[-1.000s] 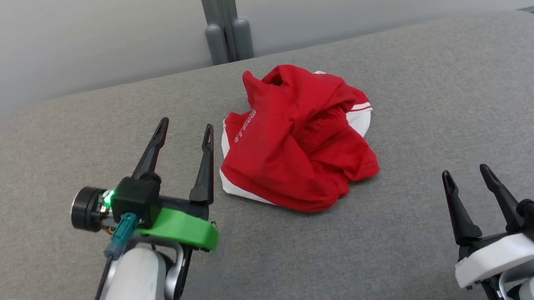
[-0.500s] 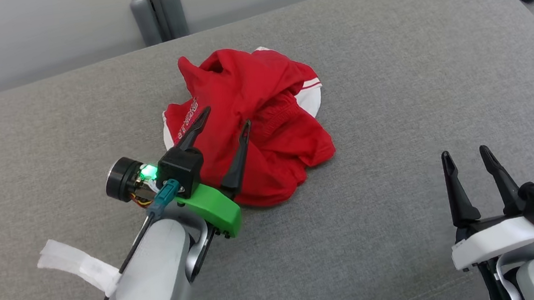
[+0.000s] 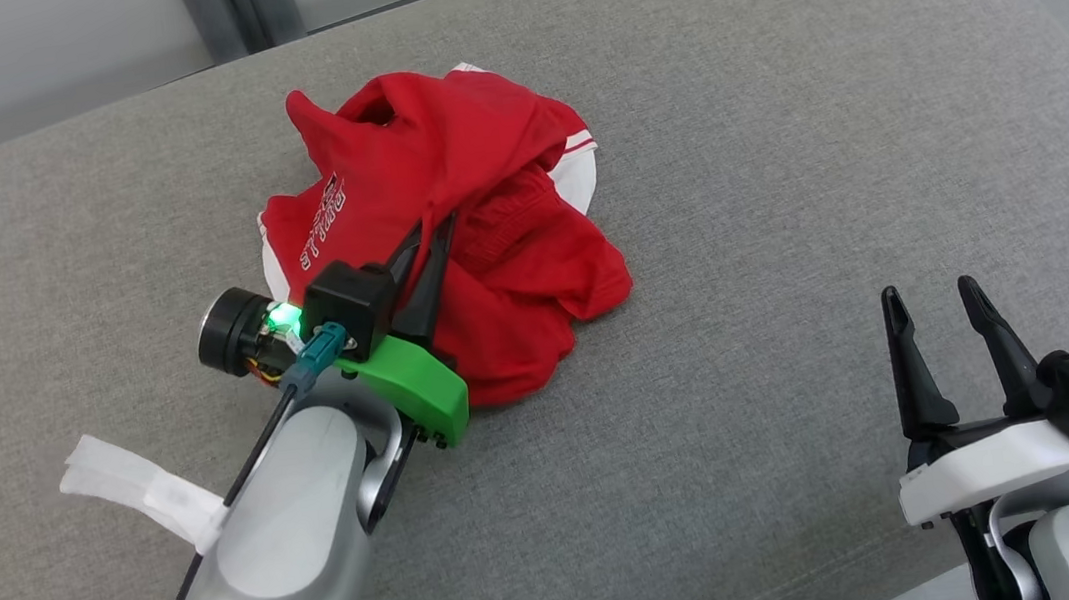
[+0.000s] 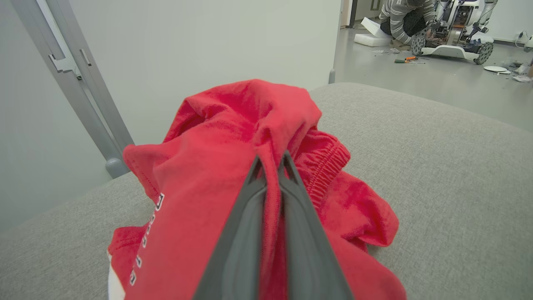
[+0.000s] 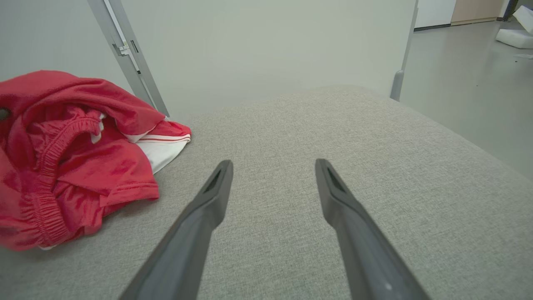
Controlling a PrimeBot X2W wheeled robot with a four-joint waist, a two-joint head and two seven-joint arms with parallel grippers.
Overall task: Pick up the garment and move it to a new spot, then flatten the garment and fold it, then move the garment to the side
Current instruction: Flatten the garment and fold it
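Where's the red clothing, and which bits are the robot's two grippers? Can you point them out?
garment (image 3: 521,271), head view, on its crumpled red middle.
left gripper (image 4: 272,160), left wrist view, between the fingertips pinching the fabric.
right gripper (image 3: 928,290), head view, between its open fingertips.

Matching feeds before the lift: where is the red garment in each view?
Head view: red garment centre-left on the grey cushion, left gripper shut on a fold.
Left wrist view: garment centre, pinched between that gripper's fingers.
Right wrist view: garment at the left edge.
Shared landmark: the grey post behind it.
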